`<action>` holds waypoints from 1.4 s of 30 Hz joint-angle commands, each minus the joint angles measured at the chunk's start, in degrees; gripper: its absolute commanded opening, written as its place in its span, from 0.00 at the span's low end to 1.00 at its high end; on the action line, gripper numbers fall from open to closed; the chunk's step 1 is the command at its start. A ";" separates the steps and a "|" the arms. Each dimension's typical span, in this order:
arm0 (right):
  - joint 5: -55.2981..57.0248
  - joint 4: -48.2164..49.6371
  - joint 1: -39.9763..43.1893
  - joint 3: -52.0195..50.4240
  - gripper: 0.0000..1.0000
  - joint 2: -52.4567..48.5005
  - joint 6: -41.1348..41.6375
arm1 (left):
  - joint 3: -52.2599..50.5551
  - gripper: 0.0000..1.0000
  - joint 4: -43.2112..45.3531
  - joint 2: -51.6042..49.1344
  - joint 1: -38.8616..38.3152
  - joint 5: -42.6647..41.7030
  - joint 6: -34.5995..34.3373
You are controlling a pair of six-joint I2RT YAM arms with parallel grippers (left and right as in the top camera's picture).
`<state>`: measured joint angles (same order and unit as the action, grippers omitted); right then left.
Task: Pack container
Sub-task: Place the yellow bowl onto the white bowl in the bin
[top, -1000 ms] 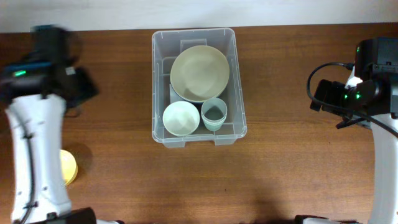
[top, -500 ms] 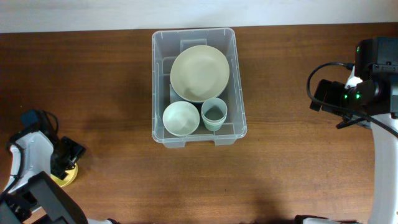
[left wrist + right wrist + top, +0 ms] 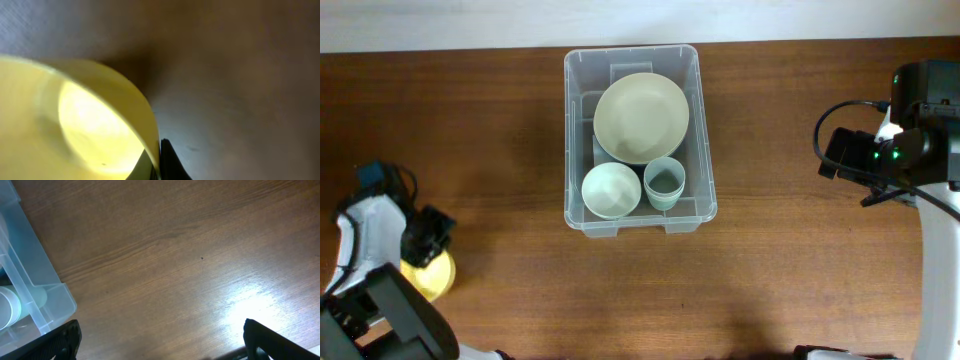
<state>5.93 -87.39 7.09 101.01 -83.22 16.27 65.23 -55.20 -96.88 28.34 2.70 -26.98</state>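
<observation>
The container [image 3: 630, 52], a large clear bin, stands at the table's middle back and holds a cream plate [image 3: 641, 117], a white bowl [image 3: 611, 190] and a pale green cup [image 3: 664, 184]. Its corner shows in the right wrist view [image 3: 35, 280]. A yellow bowl [image 3: 432, 277] sits at the front left. My left gripper [image 3: 425, 245] is on it. In the left wrist view the left gripper [image 3: 159, 160] is shut on the yellow bowl's [image 3: 80, 125] rim, one finger inside and one outside. My right gripper [image 3: 160, 335] hangs open over bare wood, right of the container.
The brown wooden table [image 3: 800, 290] runs wide on both sides of the container. The right arm's body [image 3: 910, 140] sits at the far right edge. The left arm's base [image 3: 380, 320] fills the front left corner.
My left arm has swung from the back left down to the front left, onto the yellow bowl, and its jaws have closed on the rim. The right arm has not moved.
</observation>
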 commanded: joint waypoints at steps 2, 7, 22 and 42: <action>0.28 0.02 0.22 -0.13 0.99 -0.09 0.07 | 13.86 0.01 -5.44 7.10 -9.81 -1.66 0.94; 0.28 0.02 0.22 -0.13 0.99 -0.09 0.07 | 29.35 0.01 -7.41 10.12 -28.22 -0.59 1.01; 0.31 0.02 0.22 -0.13 0.99 -0.09 0.04 | 31.36 0.01 -4.17 -7.82 -58.36 3.85 3.52; 0.04 3.43 0.00 -0.13 0.99 -0.11 -0.83 | 41.90 0.79 -15.02 4.15 -43.08 13.40 5.20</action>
<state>5.96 -85.38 7.09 101.01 -83.22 16.08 105.67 -70.50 -98.54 -20.95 10.46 -22.04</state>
